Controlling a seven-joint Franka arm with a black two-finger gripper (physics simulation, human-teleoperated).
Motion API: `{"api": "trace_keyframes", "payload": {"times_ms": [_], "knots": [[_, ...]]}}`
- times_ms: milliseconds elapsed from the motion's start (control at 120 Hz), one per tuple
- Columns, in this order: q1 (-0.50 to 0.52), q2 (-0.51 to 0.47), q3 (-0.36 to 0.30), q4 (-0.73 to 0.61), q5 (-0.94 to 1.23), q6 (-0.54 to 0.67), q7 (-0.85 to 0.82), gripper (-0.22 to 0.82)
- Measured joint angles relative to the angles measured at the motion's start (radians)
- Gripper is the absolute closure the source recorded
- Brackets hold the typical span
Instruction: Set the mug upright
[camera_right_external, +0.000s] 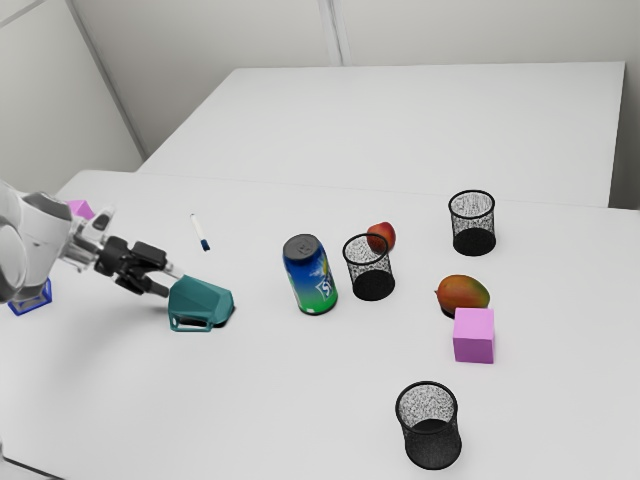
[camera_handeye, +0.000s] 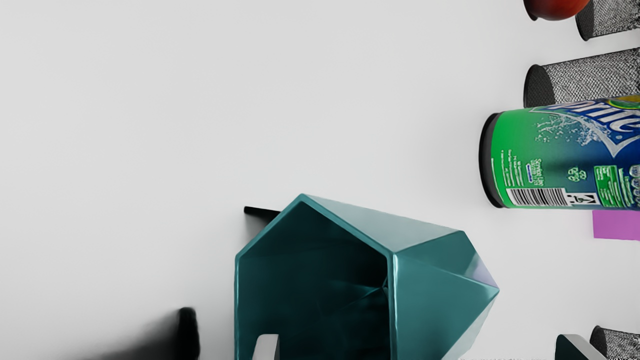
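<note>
At the exterior view's left, a pink block (camera_right_external: 80, 209) and a blue object (camera_right_external: 30, 298), partly hidden by the white arm (camera_right_external: 42, 235), lie behind the jaws on the pale bench (camera_right_external: 290, 400). The jaws stand wide apart and grip nothing. The teal mug (camera_right_external: 203, 300) lies on its side just ahead of them, its mouth toward the jaws; in the wrist view, one fingertip (camera_handeye: 266, 347) overlaps that mouth, the other is past the closed end. I cannot tell if either touches it. A marker (camera_right_external: 201, 232) lies near the jaws, on the bench's far side. Farther ahead of the jaws stands a green and blue can (camera_right_external: 312, 277), then a black mesh cup (camera_right_external: 370, 272) with a red fruit (camera_right_external: 383, 236) behind it. Farthest from the jaws are a nearer mesh cup (camera_right_external: 430, 440), a mango (camera_right_external: 463, 292), a violet cube (camera_right_external: 474, 336) and another mesh cup (camera_right_external: 473, 235).
</note>
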Motion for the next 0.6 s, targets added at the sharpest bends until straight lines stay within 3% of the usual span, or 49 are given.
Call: {"api": "trace_keyframes", "payload": {"times_ms": [600], "knots": [[0.0, 0.05, -0.02, -0.021, -0.083, -0.085, 0.084, 0.0]]}}
